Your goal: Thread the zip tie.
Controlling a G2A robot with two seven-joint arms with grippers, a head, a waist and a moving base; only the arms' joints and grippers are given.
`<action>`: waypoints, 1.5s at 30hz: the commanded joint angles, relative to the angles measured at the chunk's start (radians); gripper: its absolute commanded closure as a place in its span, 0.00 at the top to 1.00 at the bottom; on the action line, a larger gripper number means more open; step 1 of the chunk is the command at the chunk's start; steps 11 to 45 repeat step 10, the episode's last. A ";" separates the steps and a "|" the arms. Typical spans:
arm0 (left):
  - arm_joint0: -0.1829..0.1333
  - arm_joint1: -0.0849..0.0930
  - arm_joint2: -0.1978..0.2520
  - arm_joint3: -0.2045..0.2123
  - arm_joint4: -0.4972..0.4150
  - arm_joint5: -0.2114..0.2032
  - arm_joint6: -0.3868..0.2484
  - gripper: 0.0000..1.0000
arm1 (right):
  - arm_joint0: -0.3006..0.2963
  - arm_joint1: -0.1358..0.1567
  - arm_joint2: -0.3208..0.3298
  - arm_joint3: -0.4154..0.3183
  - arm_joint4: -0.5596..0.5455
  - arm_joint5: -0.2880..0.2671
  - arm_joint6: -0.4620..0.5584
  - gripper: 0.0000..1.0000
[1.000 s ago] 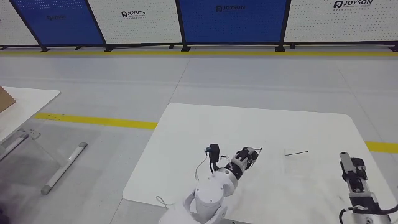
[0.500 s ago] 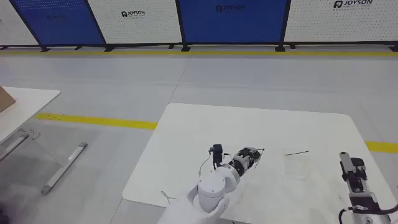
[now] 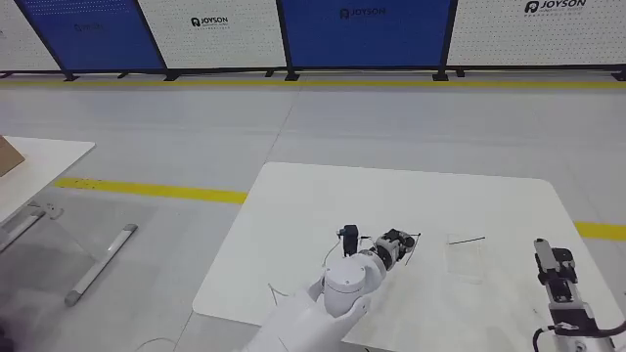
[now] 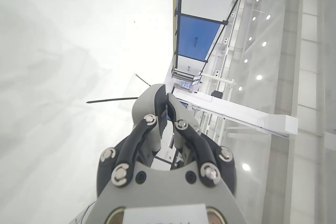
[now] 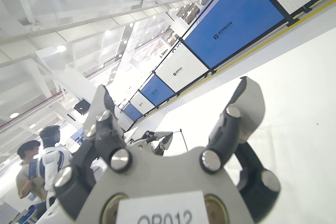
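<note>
Your left gripper [image 4: 166, 96] is clenched on the zip tie [image 5: 184, 140], presenting it over the desk [image 3: 323, 205] for threading. Your right gripper [image 5: 174, 89] stands released, well apart.

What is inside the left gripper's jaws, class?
The left gripper pinches a black zip tie, strap sticking out over the white table. The stretch between its shut jaws is covered.
</note>
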 commanded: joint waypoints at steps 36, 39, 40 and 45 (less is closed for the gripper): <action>0.065 0.028 -0.047 -0.105 0.035 0.000 -0.002 0.00 | 0.000 0.000 0.000 0.000 0.000 0.000 0.000 1.00; 0.065 0.028 -0.047 -0.105 0.035 0.000 -0.002 0.00 | 0.000 0.000 0.000 0.000 0.000 0.000 0.000 1.00; 0.065 0.028 -0.047 -0.105 0.035 0.000 -0.002 0.00 | 0.000 0.000 0.000 0.000 0.000 0.000 0.000 1.00; 0.065 0.028 -0.047 -0.105 0.035 0.000 -0.002 0.00 | 0.000 0.000 0.000 0.000 0.000 0.000 0.000 1.00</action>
